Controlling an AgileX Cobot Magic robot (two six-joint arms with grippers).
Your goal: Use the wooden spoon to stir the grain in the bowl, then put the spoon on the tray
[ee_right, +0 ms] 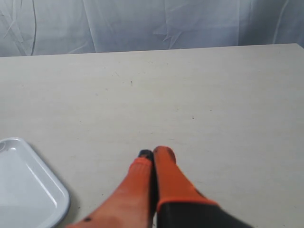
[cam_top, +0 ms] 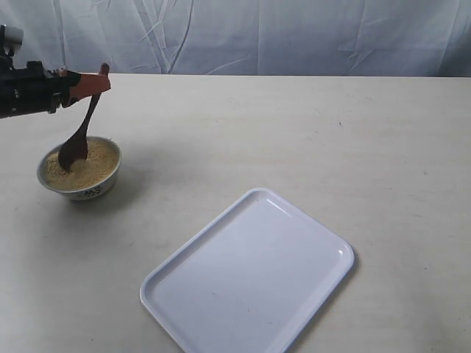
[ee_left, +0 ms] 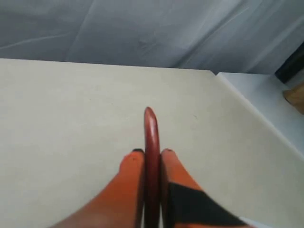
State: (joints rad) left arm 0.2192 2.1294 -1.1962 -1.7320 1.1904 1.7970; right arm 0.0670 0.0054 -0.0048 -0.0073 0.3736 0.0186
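The small white bowl (cam_top: pixel 80 179) stands at the left of the table, filled with yellow-tan grain (cam_top: pixel 96 163). The dark wooden spoon (cam_top: pixel 79 136) leans in it, scoop down in the grain, handle rising up and to the right. My left gripper (cam_top: pixel 94 83) is shut on the top of the handle; in the left wrist view the handle end (ee_left: pixel 151 137) sticks out between the orange fingers (ee_left: pixel 130 164). The white tray (cam_top: pixel 249 273) lies at the front middle. My right gripper (ee_right: pixel 155 153) is shut on nothing, over bare table, outside the exterior view.
A pale curtain (cam_top: pixel 280 33) hangs behind the table's far edge. A corner of the tray (ee_right: pixel 28 190) shows in the right wrist view. The table's edge (ee_left: pixel 247 107) shows in the left wrist view.
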